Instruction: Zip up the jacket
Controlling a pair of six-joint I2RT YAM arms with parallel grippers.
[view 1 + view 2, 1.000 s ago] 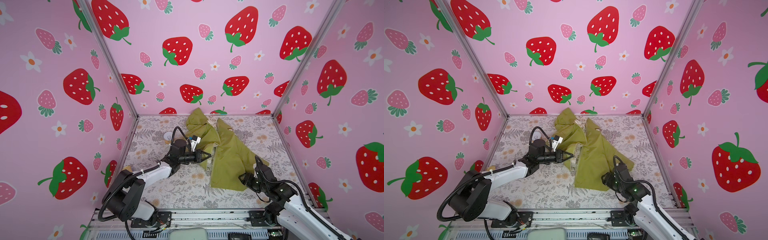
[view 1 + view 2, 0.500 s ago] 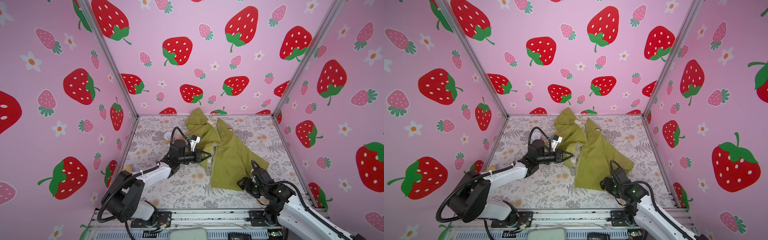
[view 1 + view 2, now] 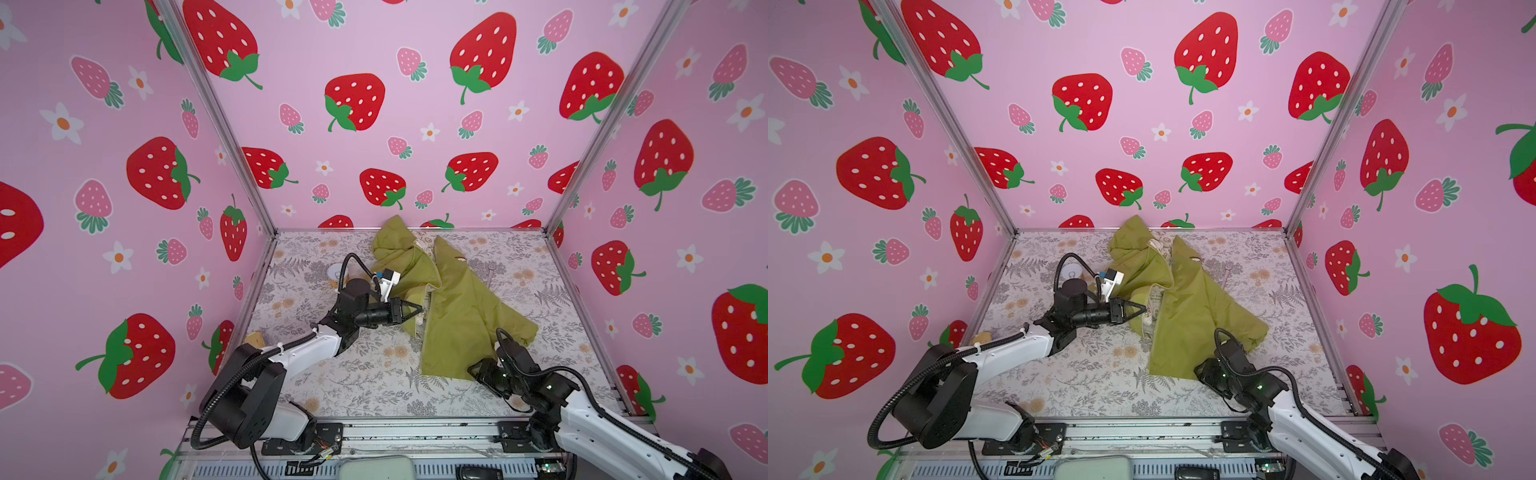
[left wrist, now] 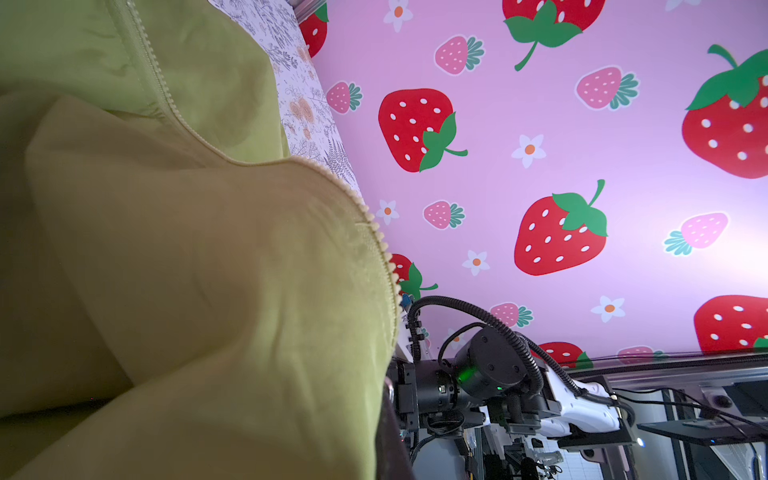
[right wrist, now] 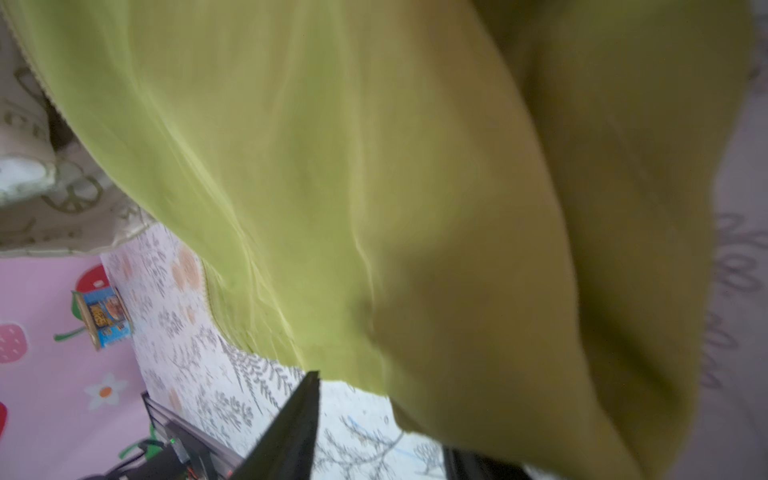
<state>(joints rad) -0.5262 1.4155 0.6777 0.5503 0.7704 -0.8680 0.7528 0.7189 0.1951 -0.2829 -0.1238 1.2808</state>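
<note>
Two front panels of the jacket (image 3: pixel 457 316) lie apart on the table (image 3: pixel 365 386), hood toward the back wall, with cream lining (image 5: pixel 62 199) showing in the gap. No part of the zipper is seen joined. Left gripper (image 3: pixel 417 309): jaws pressed together on the inner edge of the panel nearer the left arm, pinching the thin fabric and raising it; the left wrist view shows bare zipper teeth (image 4: pixel 374 224) along that lifted edge. Right gripper (image 3: pixel 473 369): at the near hem corner of the other panel; its blurred wrist view shows the fingers (image 5: pixel 291 424) spread, hem draped over them, nothing clamped. Assessment: early stage. Outstanding: bring both bottom ends together, seat the pin in the slider, draw the slider up to the collar. Slider location not determined.
</note>
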